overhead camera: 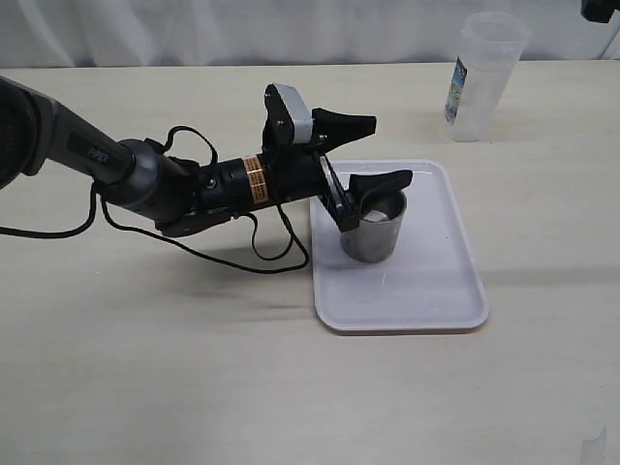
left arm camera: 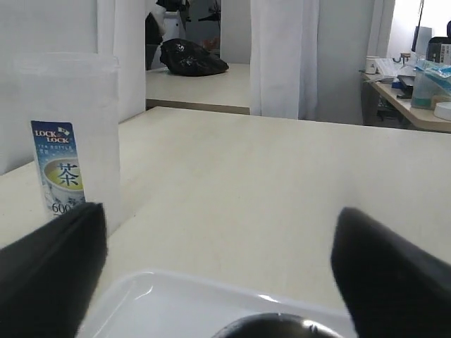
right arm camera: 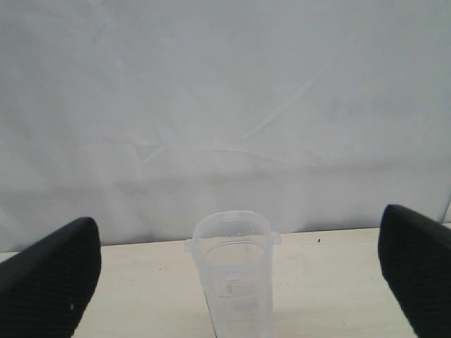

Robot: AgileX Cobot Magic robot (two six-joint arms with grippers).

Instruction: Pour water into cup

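The steel cup stands on the white tray. My left gripper reaches in from the left, open, one finger over the cup's rim and the other behind it. In the left wrist view the cup's rim shows low between the spread fingers of the left gripper, touching neither. The translucent pitcher stands at the back right. In the right wrist view the right gripper is open and the pitcher stands ahead of it, apart from both fingers. I cannot make out the water.
The left arm and its cable lie across the table's left half. A dark bit of the right arm shows at the top right corner. A white curtain hangs behind the table.
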